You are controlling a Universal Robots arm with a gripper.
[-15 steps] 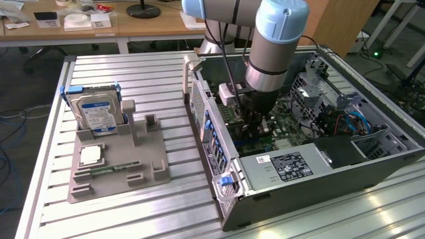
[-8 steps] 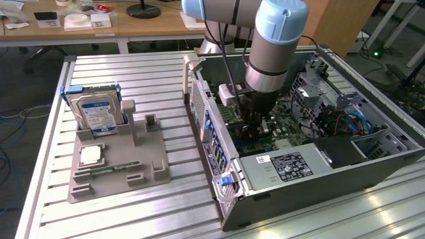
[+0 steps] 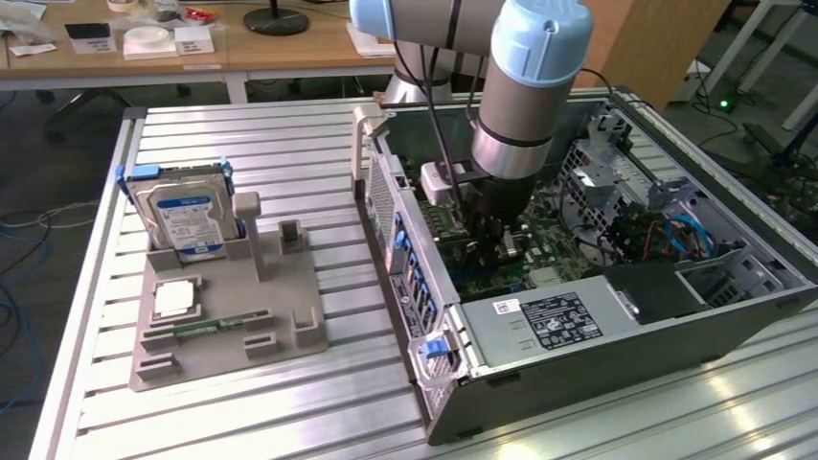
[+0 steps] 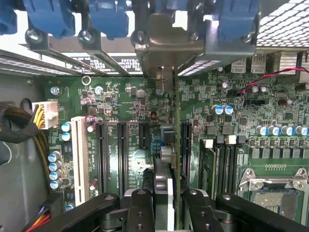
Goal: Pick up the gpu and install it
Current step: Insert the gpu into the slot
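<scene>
My gripper [image 4: 166, 199] is shut on the gpu [image 4: 176, 121], which I see edge-on in the wrist view as a thin greenish card running away from the black fingers [image 4: 140, 208]. Its silver bracket [image 4: 166, 46] sits against the case's rear slot openings. The card stands upright over the green motherboard [image 4: 120, 104], beside a long black expansion slot [image 4: 186, 145]; whether it is seated I cannot tell. In the exterior view the gripper [image 3: 492, 240] reaches down inside the open computer case [image 3: 614, 331], and the arm hides the card.
Blue slot clips [image 4: 106, 17] line the case's rear wall. A power supply [image 3: 550, 321] fills the case's near end and blue cables [image 3: 684, 235] lie at the exterior view's right. On the table, a grey fixture [image 3: 287, 307] holds a hard drive [image 3: 186, 216] and a memory stick [image 3: 211, 326].
</scene>
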